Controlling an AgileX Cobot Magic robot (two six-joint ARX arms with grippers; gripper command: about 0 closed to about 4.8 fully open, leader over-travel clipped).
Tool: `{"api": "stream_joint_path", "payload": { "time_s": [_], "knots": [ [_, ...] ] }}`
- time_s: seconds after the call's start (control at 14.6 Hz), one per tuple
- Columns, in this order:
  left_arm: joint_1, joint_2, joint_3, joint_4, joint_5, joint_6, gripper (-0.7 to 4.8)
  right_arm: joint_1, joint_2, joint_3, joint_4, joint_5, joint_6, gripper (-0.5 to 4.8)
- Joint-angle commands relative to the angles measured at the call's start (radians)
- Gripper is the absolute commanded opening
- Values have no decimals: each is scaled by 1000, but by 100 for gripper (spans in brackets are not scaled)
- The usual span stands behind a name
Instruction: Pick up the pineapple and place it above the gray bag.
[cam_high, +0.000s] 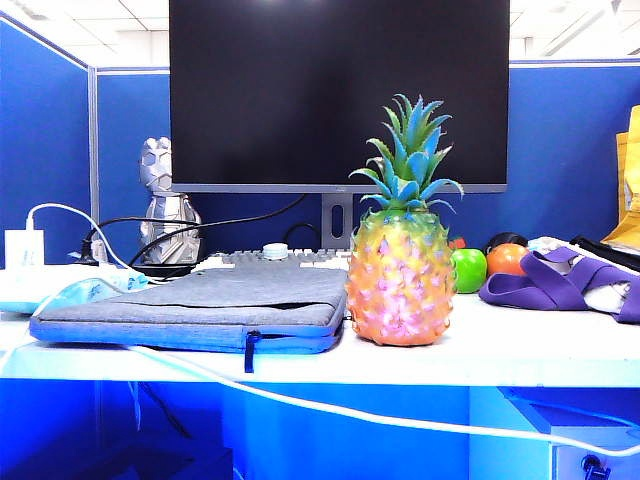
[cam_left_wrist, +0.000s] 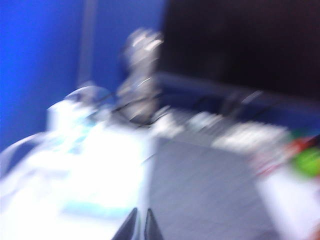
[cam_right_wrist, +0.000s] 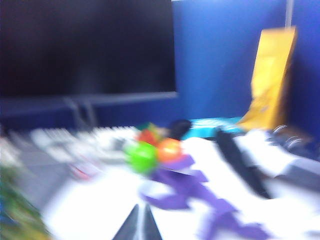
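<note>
1. Left gripper (cam_left_wrist: 139, 227) and right gripper (cam_right_wrist: 139, 225): jaws closed, empty, raised over the desk; neither arm appears in the exterior view.
2. Pineapple (cam_high: 401, 262) upright at centre, touching the bag (cam_high: 205, 302) at its left.
3. Wrist views blurred.

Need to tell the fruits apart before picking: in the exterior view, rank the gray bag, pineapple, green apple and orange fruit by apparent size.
1. gray bag, widest, lying flat
2. pineapple, tallest, upright beside the bag
3. green apple and orange fruit: look alike in size, both partly hidden and farther back, so unranked.
</note>
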Motion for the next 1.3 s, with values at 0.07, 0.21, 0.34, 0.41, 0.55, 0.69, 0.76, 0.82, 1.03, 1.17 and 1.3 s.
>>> {"api": "stream_joint_path", "payload": {
  "time_s": [0.07, 0.21, 0.34, 0.41, 0.55, 0.69, 0.76, 0.82, 1.03, 1.17, 1.3],
  "knots": [
    [2, 6, 16, 124, 52, -59, 102, 1, 13, 13, 159, -228, 79, 235],
    [2, 67, 64, 135, 53, -79, 362, 0, 72, 90, 194, -238, 67, 470],
    [2, 188, 137, 151, 83, -70, 479, 0, 188, 188, 197, -309, 64, 479],
    [2, 314, 217, 151, 105, -65, 479, 0, 311, 264, 200, -360, 65, 479],
    [2, 490, 332, 143, 159, -41, 479, 0, 528, 379, 199, -425, 64, 479],
    [2, 633, 453, 51, 158, 39, 479, 0, 785, 512, 202, -515, 58, 479],
    [2, 698, 506, 23, 167, 74, 479, 0, 918, 585, 195, -561, 47, 479],
    [2, 746, 541, 10, 179, 90, 479, 0, 1038, 649, 192, -603, 45, 479],
    [2, 845, 626, -80, 190, 146, 479, 0, 1291, 831, 78, -748, 46, 479],
    [2, 858, 626, -113, 203, 152, 479, 1, 1347, 865, 63, -771, 46, 479],
    [2, 858, 626, -118, 204, 156, 479, 0, 1339, 865, 4, -806, 45, 479]
  ]
}}
